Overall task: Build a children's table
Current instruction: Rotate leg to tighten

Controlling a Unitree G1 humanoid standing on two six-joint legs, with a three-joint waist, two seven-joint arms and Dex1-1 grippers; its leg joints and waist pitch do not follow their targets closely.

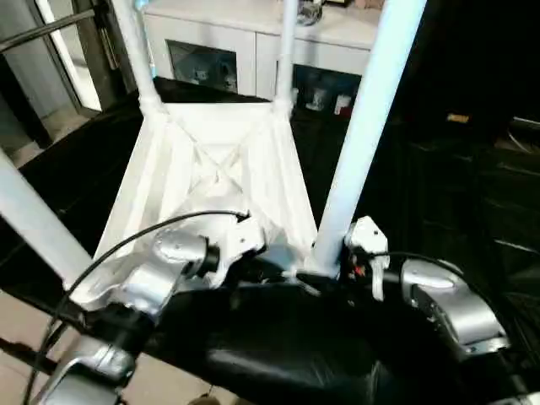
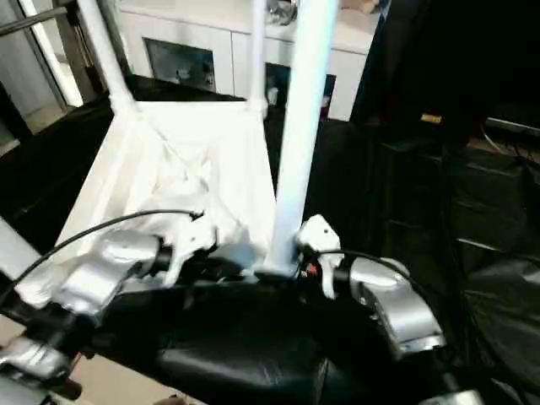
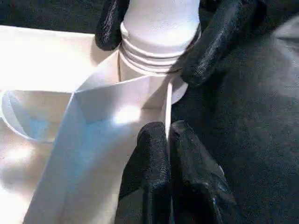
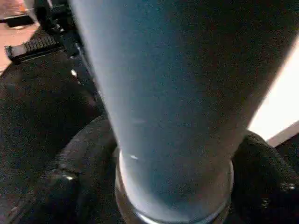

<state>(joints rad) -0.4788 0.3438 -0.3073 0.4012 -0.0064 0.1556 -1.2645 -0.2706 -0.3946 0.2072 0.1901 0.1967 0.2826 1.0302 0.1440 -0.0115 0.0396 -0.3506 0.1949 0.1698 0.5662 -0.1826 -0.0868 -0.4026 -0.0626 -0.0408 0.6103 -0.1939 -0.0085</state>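
The children's table top [image 1: 211, 169] lies upside down on a black surface, ribbed underside up. Three white legs [image 1: 135, 51] [image 1: 287, 51] [image 1: 34, 219] stand in its corner sockets. A fourth leg [image 1: 363, 126] rises from the near right socket, its threaded base [image 3: 156, 56] partly out. My right gripper [image 1: 325, 268] is shut on this leg just above the socket, a black finger [image 3: 215, 42] against each side. My left gripper [image 3: 166, 140] is shut on the top's thin rim [image 3: 167, 105], right beside that socket.
A white glass-door cabinet [image 1: 219, 51] stands behind the table top. Black covering [image 1: 439, 194] spreads to the right and front. A black cable [image 1: 126, 240] loops over my left forearm. Pale floor [image 1: 25, 312] shows at the lower left.
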